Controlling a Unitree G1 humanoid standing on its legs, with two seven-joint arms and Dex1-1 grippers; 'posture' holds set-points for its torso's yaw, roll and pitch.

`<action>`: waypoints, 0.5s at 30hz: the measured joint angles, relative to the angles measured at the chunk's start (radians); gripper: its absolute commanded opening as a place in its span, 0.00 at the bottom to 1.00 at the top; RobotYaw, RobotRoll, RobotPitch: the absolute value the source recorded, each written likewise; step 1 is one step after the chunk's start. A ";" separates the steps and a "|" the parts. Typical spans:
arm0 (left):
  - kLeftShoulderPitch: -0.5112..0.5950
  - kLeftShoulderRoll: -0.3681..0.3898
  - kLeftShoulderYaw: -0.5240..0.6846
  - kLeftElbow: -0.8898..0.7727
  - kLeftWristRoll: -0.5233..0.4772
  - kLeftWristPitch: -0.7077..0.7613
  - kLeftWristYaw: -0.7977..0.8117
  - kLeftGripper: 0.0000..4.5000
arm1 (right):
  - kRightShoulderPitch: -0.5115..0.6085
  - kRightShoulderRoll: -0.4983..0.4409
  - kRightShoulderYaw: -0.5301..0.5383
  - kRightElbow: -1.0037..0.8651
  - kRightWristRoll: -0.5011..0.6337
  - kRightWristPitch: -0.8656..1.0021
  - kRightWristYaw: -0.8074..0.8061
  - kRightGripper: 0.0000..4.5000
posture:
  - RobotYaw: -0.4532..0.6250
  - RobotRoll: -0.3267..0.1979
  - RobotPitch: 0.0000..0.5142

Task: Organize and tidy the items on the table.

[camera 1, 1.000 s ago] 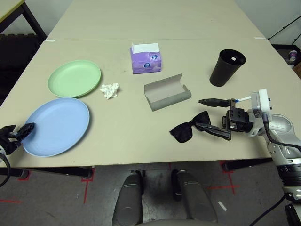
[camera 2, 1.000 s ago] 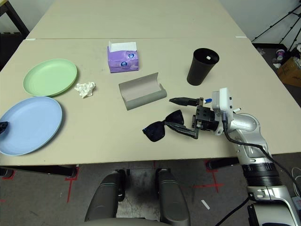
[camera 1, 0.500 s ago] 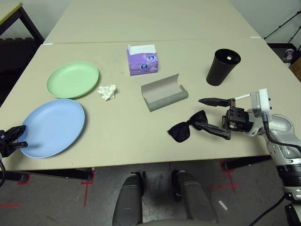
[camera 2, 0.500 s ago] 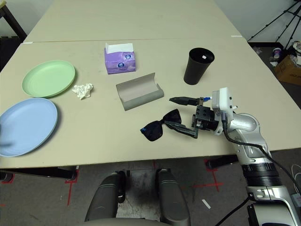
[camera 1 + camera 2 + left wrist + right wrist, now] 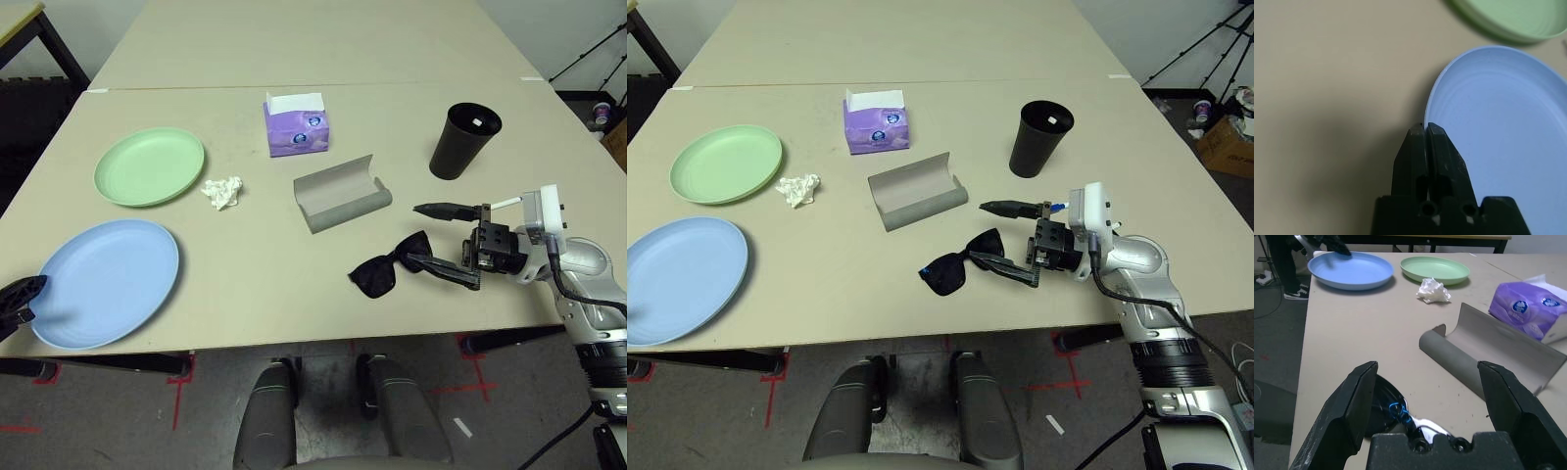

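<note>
Right gripper (image 5: 443,238) spread, sunglasses (image 5: 390,270) just beside its tips. Left gripper (image 5: 1425,129) pressed together at blue plate (image 5: 1508,127) rim.

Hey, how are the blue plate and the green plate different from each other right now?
The light blue plate lies at the table's near edge, while the pale green plate sits farther back. The left gripper is shut on the blue plate's rim; nothing touches the green one. A crumpled tissue lies close beside the green plate, not the blue. Both are round, shallow and empty.

Perhaps open table (image 5: 245,255) between plates and case
</note>
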 measured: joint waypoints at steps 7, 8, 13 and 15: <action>-0.167 0.001 -0.037 -0.015 -0.021 0.025 0.026 0.01 | -0.002 0.006 0.002 0.001 -0.008 -0.002 0.000 1.00 | 0.40 0.62 0.26; -0.199 0.005 -0.053 -0.003 -0.020 0.025 0.028 0.01 | -0.002 0.007 0.002 0.001 -0.008 -0.002 0.000 1.00 | 0.40 0.62 0.26; -0.407 0.030 -0.148 0.171 0.037 -0.061 0.056 0.01 | -0.005 0.015 0.008 0.000 -0.010 -0.005 -0.002 1.00 | 0.40 0.62 0.25; -0.490 0.029 -0.191 0.260 0.074 -0.119 0.078 0.01 | -0.007 0.021 0.014 0.001 -0.011 -0.007 -0.005 1.00 | 0.40 0.62 0.25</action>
